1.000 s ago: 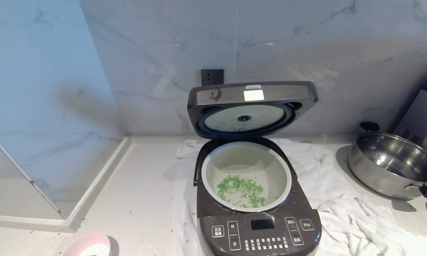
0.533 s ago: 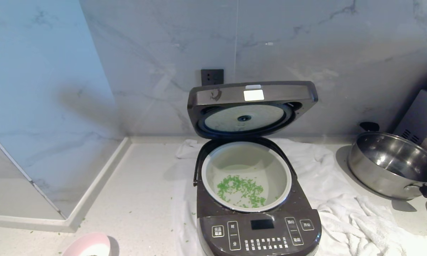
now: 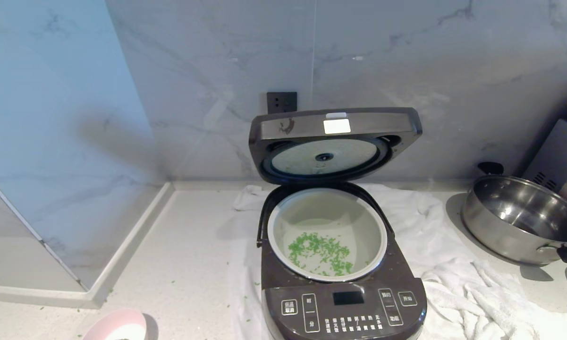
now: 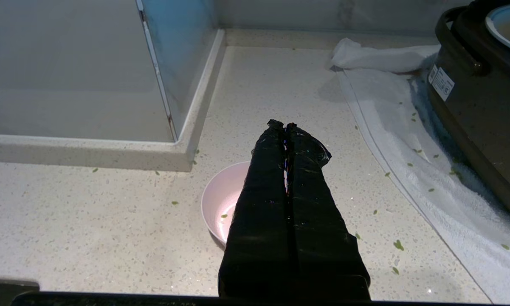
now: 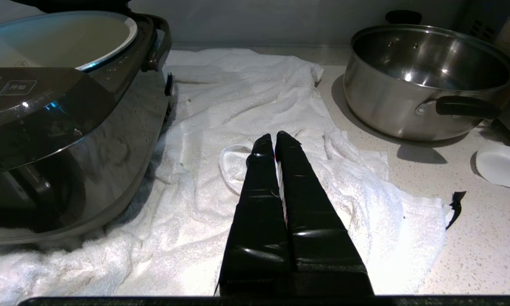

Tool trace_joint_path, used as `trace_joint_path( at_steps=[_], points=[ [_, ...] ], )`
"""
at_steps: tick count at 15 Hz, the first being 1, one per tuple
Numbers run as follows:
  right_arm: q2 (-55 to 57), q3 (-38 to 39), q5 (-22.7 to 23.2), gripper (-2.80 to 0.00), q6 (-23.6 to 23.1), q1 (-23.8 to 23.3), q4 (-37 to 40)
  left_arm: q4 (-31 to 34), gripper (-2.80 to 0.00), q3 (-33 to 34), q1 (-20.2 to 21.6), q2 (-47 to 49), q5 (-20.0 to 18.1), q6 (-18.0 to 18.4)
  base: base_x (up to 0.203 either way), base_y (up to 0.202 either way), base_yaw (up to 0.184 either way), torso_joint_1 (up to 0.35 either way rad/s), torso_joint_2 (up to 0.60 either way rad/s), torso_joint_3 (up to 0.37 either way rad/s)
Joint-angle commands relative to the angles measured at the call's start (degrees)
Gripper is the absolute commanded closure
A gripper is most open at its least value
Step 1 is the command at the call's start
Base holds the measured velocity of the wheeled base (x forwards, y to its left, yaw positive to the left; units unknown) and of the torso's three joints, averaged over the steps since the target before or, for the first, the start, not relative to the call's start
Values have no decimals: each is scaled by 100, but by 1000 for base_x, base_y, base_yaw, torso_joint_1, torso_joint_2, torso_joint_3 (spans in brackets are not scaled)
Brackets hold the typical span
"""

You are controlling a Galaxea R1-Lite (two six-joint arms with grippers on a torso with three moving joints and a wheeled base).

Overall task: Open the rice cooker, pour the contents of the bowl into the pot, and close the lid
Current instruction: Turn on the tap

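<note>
From my seat, starting left of the rice cooker (image 3: 342,264), the bowl (image 3: 115,326) sits upright on the pale speckled counter (image 3: 189,264), well to the cooker's front-left, with my left gripper (image 4: 283,126) held back on the near side of it, fingers pressed together and holding nothing. The cooker faces me, button panel nearest, its long axis running front to back; the lid (image 3: 335,141) stands tilted up at the rear, silver inner plate toward me. The green bits (image 3: 318,252) lie scattered on the floor of the pot (image 3: 283,222). Right of the cooker, my right gripper (image 5: 275,137) hangs over the white towel (image 3: 458,283), fingers closed and empty; beyond, a steel pan (image 3: 519,222) stands against the marble wall (image 3: 406,61)
</note>
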State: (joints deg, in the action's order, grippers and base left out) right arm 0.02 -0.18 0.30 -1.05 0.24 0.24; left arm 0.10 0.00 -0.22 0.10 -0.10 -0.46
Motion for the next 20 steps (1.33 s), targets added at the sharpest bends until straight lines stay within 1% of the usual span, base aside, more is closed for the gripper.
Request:
trace_joint_path(
  at_steps=[1,20],
  points=[
    [6,1,5,0,-3,2,-2,-1,0,0,-4,2,1,0,0,0,0,0,0,0],
    [6,1,5,0,-1,2,2,-1,0,0,4,-1,1,-1,0,0,0,0,0,0]
  ],
)
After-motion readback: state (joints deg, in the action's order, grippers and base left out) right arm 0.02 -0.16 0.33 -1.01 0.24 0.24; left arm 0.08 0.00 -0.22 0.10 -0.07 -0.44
